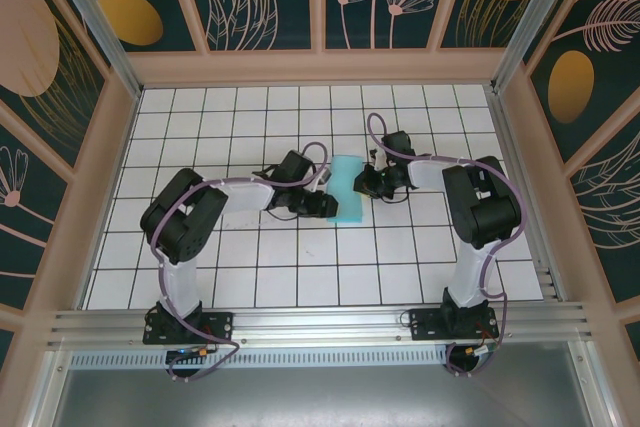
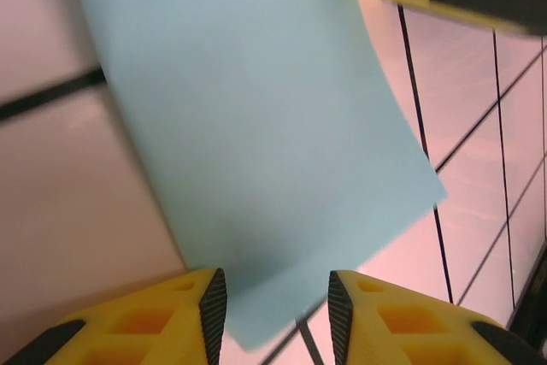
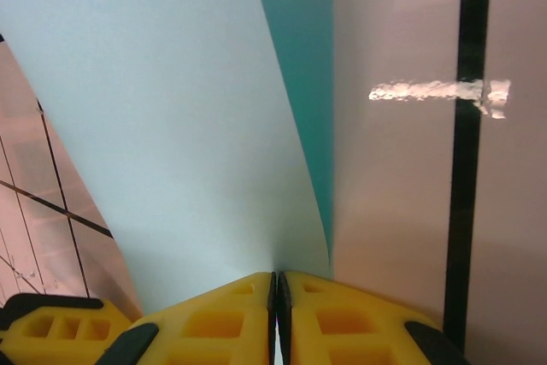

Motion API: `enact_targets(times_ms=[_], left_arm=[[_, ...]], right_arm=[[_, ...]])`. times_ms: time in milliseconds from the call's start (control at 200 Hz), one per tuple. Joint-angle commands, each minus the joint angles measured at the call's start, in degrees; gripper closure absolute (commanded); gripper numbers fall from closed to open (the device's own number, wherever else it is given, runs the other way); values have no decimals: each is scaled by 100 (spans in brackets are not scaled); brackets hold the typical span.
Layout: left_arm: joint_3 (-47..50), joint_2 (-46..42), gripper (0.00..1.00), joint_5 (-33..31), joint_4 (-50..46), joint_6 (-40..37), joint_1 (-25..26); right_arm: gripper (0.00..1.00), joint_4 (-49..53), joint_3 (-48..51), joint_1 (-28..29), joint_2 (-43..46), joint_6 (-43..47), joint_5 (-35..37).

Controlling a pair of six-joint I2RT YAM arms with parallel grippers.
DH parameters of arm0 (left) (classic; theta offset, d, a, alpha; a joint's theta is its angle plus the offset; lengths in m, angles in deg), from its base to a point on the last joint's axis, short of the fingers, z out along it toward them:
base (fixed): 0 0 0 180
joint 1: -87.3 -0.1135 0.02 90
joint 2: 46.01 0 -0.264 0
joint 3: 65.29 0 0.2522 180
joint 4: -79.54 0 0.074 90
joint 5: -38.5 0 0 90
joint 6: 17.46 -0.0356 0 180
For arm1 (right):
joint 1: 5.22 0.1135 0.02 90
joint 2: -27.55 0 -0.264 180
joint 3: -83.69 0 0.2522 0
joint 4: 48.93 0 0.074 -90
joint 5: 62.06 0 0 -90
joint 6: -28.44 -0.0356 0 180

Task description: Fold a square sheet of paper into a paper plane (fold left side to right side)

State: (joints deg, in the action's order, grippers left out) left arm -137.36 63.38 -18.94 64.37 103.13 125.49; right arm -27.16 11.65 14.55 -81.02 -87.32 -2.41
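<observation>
the right gripper (image 3: 276,279) is pinching its jaws flat together on the edge of the square sheet of paper (image 3: 171,126), which is bowing above the tiled table (image 3: 393,211). the left gripper (image 2: 275,286) is standing partly open, its fingers (image 2: 214,305) straddling a corner of the sheet (not clamping it). from above, the sheet is lying mid-table, with the left gripper at its 8 o'clock and the right at its 3 o'clock.

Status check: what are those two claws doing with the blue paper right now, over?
Right gripper shut on paper sheet edge, edge raised. Left gripper open, sheet corner between its fingers. Nothing blocking.
</observation>
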Motion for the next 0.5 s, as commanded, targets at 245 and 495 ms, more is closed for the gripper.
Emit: enact_targets(times_ms=[245,495], left_arm=[[352,-492,58,200,-324,-173,289],[-166,-985,57,244,-385,-153,73]], right_arm=[[85,482,31,93,-260,102,413],[85,474,9,123,-243,90,415]])
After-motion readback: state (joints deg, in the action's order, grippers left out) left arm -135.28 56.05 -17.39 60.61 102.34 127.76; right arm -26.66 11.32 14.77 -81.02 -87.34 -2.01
